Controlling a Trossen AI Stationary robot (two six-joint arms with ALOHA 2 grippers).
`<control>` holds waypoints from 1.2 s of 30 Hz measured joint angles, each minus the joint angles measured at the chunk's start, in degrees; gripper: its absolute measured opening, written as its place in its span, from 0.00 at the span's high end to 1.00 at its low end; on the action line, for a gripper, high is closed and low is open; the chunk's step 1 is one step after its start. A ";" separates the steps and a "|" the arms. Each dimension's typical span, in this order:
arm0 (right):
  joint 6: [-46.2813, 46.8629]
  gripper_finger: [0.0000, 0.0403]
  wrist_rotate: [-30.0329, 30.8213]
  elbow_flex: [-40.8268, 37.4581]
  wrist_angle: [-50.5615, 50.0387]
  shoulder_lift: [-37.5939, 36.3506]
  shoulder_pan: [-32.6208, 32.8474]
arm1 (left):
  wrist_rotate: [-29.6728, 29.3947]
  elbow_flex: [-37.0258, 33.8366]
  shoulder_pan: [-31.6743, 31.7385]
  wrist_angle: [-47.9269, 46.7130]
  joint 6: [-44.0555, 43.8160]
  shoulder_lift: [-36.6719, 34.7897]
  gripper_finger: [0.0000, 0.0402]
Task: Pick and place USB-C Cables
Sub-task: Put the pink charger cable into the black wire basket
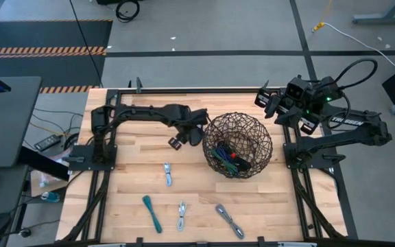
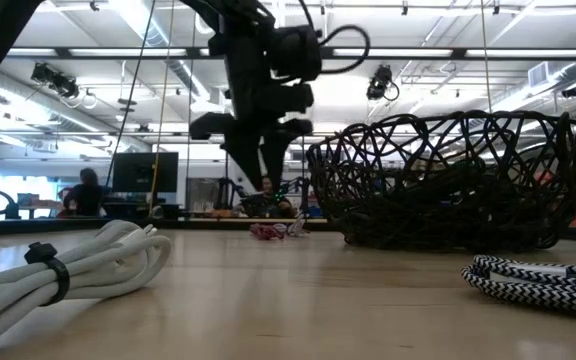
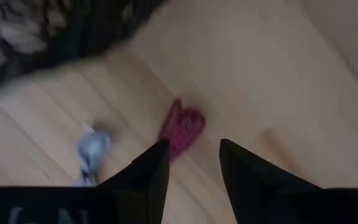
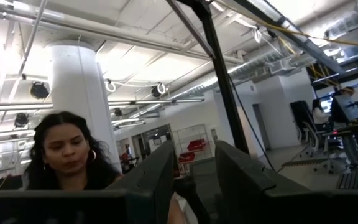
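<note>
A maroon USB-C cable bundle (image 3: 182, 130) lies on the wooden table just left of the dark wire basket (image 1: 237, 145), which holds several coloured bundles. My left gripper (image 3: 194, 146) hangs above the maroon bundle, pointing steeply down, open and touching nothing; in the low view the left gripper (image 2: 261, 170) is clear of the tabletop. A grey-white bundle (image 1: 168, 173), a teal one (image 1: 151, 213), a white one (image 1: 182, 215) and a braided grey one (image 1: 229, 221) lie nearer the front edge. My right gripper (image 1: 269, 101) is raised at the far right, open and empty.
The basket's wall (image 2: 458, 180) stands close to the right of my left gripper. In the low view a white bundle (image 2: 68, 265) and a braided bundle (image 2: 538, 280) lie close to the camera. A person (image 4: 67, 155) shows beyond the table in the right wrist view.
</note>
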 joint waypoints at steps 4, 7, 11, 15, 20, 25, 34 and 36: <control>-0.07 0.69 1.29 0.00 0.00 0.00 0.00 | 0.04 0.04 0.00 1.01 2.09 0.01 0.57; -0.15 0.69 1.96 0.00 0.00 0.00 0.00 | -0.14 0.04 1.15 0.16 2.59 0.14 0.55; -0.15 0.69 2.21 0.00 -0.02 0.00 0.00 | -0.14 0.04 2.78 -0.39 5.41 0.22 0.55; -0.18 0.69 2.47 0.00 -0.02 0.00 0.00 | 0.31 0.04 4.11 -0.59 7.93 0.31 0.54; -0.18 0.69 2.57 0.00 -0.02 0.00 0.00 | 0.94 0.00 5.01 -1.30 9.62 2.96 0.54; -0.18 0.69 2.57 0.00 -0.14 0.02 0.00 | 0.96 0.02 4.87 0.48 10.05 4.85 0.54; -0.18 0.69 2.80 0.00 -0.18 0.02 0.00 | 1.13 0.07 5.01 1.97 13.68 7.05 0.54; -0.18 0.69 3.03 0.00 -0.17 0.02 0.00 | 1.11 0.03 5.01 1.87 13.73 7.56 0.54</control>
